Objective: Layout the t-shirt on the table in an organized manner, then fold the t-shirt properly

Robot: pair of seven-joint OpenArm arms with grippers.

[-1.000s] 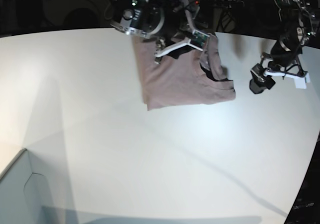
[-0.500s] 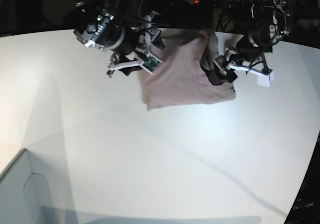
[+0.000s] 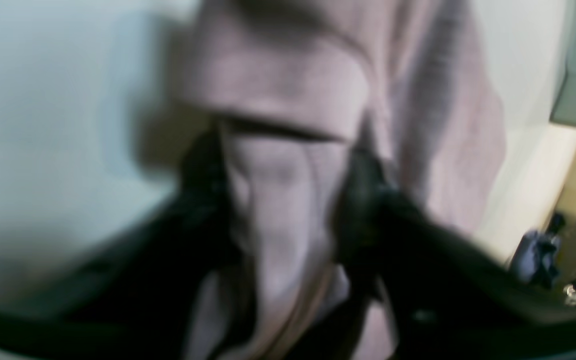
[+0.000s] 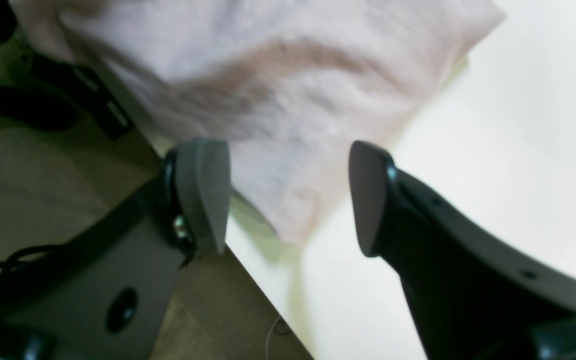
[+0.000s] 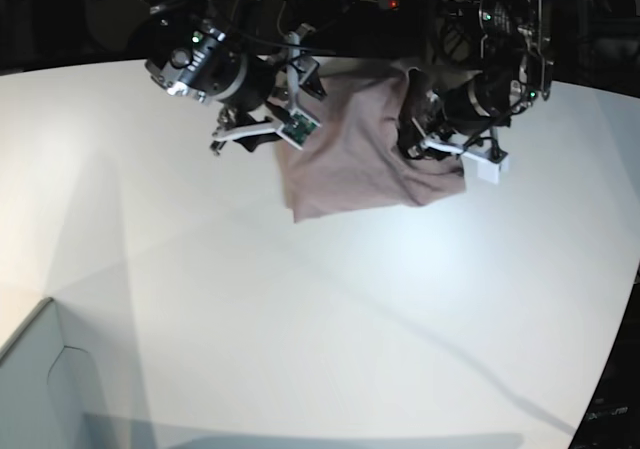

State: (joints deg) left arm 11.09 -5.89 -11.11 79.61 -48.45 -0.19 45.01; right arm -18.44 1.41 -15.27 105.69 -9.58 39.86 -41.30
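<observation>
Left wrist view: blurry, left gripper (image 3: 288, 200) now pinching a fold of the t-shirt (image 3: 318, 100).
Right wrist: right gripper (image 4: 288, 200) jaws apart, empty, over shirt corner at table (image 4: 518, 125) edge.
Base: left arm moved in from the side, so unfolding prob. starts.

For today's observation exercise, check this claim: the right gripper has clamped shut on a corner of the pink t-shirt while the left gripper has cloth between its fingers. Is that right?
Not quite. The right gripper is open: in the right wrist view its fingers stand wide apart, with the t-shirt corner loose between them, ungripped. The rest holds: the left wrist view, though blurred, shows cloth between the left gripper fingers.
</observation>
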